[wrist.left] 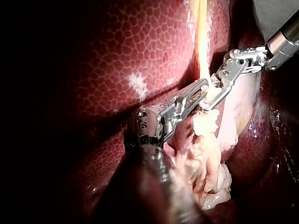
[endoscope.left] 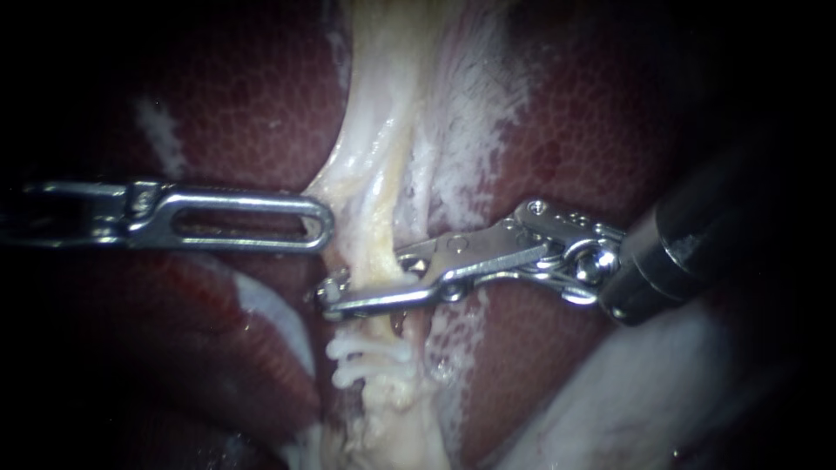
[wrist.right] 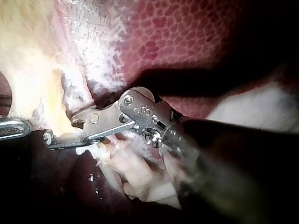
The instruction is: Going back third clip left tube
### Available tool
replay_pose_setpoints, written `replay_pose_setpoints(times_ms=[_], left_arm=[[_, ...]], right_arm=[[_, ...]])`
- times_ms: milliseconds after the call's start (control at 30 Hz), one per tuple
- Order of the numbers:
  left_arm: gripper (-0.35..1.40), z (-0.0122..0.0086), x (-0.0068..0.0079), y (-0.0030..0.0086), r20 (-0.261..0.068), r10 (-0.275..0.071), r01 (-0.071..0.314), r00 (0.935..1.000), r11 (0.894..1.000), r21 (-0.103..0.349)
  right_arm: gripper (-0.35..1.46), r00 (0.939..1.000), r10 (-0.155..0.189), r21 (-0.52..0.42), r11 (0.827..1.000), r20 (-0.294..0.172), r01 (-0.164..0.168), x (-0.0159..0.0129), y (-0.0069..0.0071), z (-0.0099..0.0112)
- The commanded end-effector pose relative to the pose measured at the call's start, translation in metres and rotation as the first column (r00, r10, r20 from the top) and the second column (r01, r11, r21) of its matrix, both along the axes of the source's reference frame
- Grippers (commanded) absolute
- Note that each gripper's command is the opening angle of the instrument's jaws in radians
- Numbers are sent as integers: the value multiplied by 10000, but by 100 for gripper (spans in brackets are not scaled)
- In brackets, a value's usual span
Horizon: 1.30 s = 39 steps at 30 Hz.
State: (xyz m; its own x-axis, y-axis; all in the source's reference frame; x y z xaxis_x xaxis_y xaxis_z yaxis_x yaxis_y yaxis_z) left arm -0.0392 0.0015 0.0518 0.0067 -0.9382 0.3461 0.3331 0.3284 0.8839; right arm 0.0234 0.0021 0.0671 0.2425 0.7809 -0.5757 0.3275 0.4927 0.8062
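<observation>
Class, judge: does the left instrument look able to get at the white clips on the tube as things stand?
Probably not directly. The right instrument lies across the tube, between the left instrument and the white clips, blocking the straight way. It would likely need to withdraw first.

Endoscope: close over the tissue, facing down on the pale tube (endoscope.left: pixel 376 218), which runs 12 to 6 o'clock across the liver (endoscope.left: pixel 261 104). Left instrument (endoscope.left: pixel 326 228) enters from 9, right instrument (endoscope.left: pixel 366 282) from 2.
Left wrist camera: behind its own shaft, looking along it at the tube.
Right wrist camera: the same, nearer.
All three share the tube and both tips.
</observation>
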Motion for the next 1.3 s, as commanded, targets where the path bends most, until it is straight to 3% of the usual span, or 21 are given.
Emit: replay_pose_setpoints(times_ms=[33,533,633,733,900,1033,1133,1300], left_arm=[[-35,0,0,0,-4,-7,7,10000,10000,1],[-35,-1,0,0,-5,-9,9,10000,10000,2],[-35,-1,1,0,-5,-7,7,10000,10000,1],[-35,-1,1,0,-5,-7,7,10000,10000,1],[-35,-1,1,0,-6,-9,9,10000,10000,1],[-35,-2,1,-1,-6,-9,9,10000,10000,0],[-35,-2,1,-1,-6,-9,9,10000,10000,0],[-35,-2,1,-1,-6,-9,9,10000,10000,0]], right_arm=[[-35,10000,2,-8,10000,1,-2,0,0,0],[-33,10000,-2,-19,10000,-1,2,1,-2,0],[25,10000,-9,-18,10000,24,9,5,-4,-4],[47,10000,42,-155,9999,-51,-43,12,-4,-10],[54,9995,110,-850,9963,-306,-136,20,-3,-15],[57,9987,338,-1475,9883,-391,-392,19,1,-14],[58,9976,497,-2048,9770,-490,-587,18,4,-12],[58,9960,484,-2747,9592,-753,-674,17,5,-9]])
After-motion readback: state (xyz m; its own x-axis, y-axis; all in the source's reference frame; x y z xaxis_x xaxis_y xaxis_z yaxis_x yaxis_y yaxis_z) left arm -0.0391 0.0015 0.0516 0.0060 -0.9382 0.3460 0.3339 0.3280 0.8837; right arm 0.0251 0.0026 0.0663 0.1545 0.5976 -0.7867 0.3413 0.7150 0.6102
